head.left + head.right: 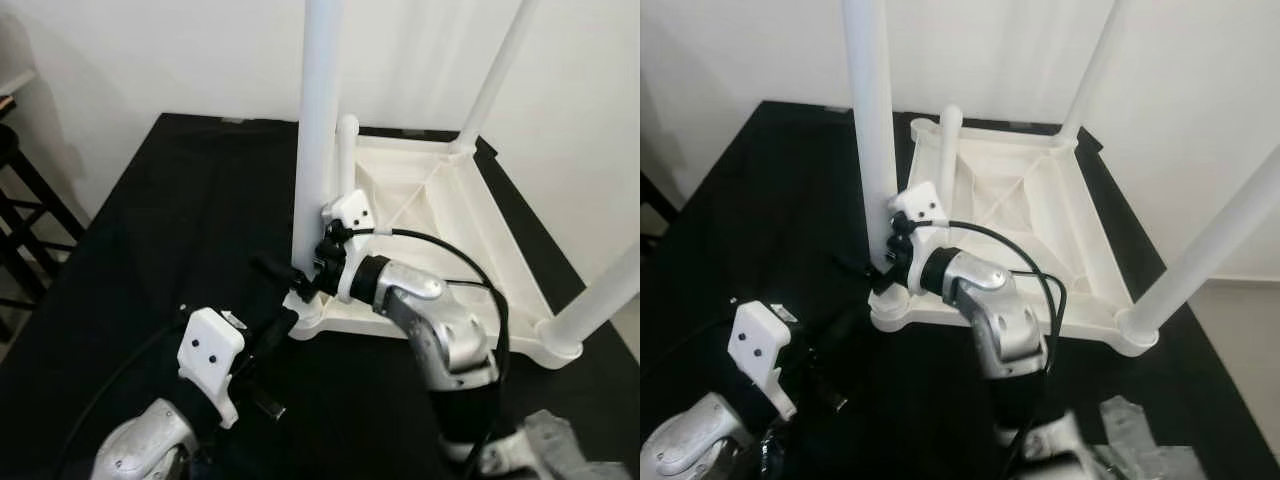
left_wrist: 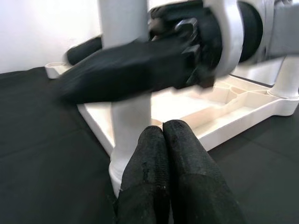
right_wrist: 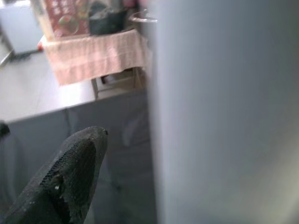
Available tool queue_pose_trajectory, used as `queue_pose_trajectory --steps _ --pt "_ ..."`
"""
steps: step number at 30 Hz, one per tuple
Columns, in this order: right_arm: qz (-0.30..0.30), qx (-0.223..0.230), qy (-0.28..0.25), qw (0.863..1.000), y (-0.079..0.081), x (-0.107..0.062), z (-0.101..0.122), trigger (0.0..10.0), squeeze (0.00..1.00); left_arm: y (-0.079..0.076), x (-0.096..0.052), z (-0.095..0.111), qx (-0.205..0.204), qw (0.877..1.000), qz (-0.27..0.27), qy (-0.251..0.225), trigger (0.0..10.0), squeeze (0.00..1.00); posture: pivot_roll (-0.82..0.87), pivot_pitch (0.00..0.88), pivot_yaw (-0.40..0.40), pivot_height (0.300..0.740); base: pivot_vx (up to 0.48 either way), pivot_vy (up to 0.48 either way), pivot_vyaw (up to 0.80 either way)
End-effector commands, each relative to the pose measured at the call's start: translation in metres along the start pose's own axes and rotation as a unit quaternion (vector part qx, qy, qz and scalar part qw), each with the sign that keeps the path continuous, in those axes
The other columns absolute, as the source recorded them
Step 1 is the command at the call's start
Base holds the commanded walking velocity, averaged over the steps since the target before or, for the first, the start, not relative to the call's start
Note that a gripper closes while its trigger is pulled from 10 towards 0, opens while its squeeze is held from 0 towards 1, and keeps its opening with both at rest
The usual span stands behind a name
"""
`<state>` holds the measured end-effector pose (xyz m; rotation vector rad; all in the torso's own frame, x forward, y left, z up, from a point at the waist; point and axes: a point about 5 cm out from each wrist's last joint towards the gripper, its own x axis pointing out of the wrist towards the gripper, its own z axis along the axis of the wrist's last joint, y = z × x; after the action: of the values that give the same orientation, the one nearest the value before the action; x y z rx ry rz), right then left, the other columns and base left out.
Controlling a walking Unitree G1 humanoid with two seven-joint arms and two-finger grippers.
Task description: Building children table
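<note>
1. This looks like a room in a home, with a plain white wall (image 1: 150,60) rising close behind the work area.
2. A black cloth (image 1: 180,230) covers the surface where a white plastic children's table (image 1: 1030,215) lies upside down, its legs pointing up.
3. At the left edge stands dark wooden furniture (image 1: 25,230), slatted like a stool or rack.
4. The right wrist view looks across a pale floor to a low shelf draped with a pink towel (image 3: 93,58), holding a dark pot-like object (image 3: 107,18) and a printed box (image 3: 63,18).
</note>
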<state>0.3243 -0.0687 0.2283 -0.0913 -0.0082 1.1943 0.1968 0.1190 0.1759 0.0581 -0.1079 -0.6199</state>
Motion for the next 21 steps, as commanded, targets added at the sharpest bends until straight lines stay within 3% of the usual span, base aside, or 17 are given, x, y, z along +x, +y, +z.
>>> queue_pose_trajectory --steps 1,4,13,14,21 --pt "0.049 -0.003 -0.003 0.999 -0.002 0.000 0.000 10.0 0.00 -0.002 0.000 -0.005 -0.004 1.000 -0.001 0.008 10.0 0.00 0.03 0.085 -0.080 0.740 0.000 0.000 0.00" --pt "0.113 -0.007 0.016 0.993 -0.009 -0.003 -0.001 10.0 0.00 -0.002 0.000 -0.006 -0.005 1.000 -0.001 0.010 10.0 0.00 0.04 0.079 -0.083 0.740 0.000 0.000 0.00" --pt "0.167 0.010 0.024 0.986 -0.021 -0.010 0.000 10.0 0.00 -0.002 -0.001 -0.009 -0.008 1.000 -0.001 0.012 10.0 0.00 0.07 0.068 -0.076 0.740 0.000 0.000 0.00" --pt "0.178 0.014 0.025 0.984 -0.023 -0.013 -0.001 0.0 0.00 -0.002 -0.002 -0.009 -0.007 1.000 -0.001 0.013 10.0 0.00 0.08 0.068 -0.075 0.740 0.000 0.000 0.00" --pt "0.171 0.032 0.013 0.985 -0.036 -0.024 -0.005 0.0 0.00 -0.001 -0.006 -0.009 -0.008 1.000 0.007 0.016 10.0 0.00 0.08 0.080 -0.076 0.740 0.000 0.000 0.00"
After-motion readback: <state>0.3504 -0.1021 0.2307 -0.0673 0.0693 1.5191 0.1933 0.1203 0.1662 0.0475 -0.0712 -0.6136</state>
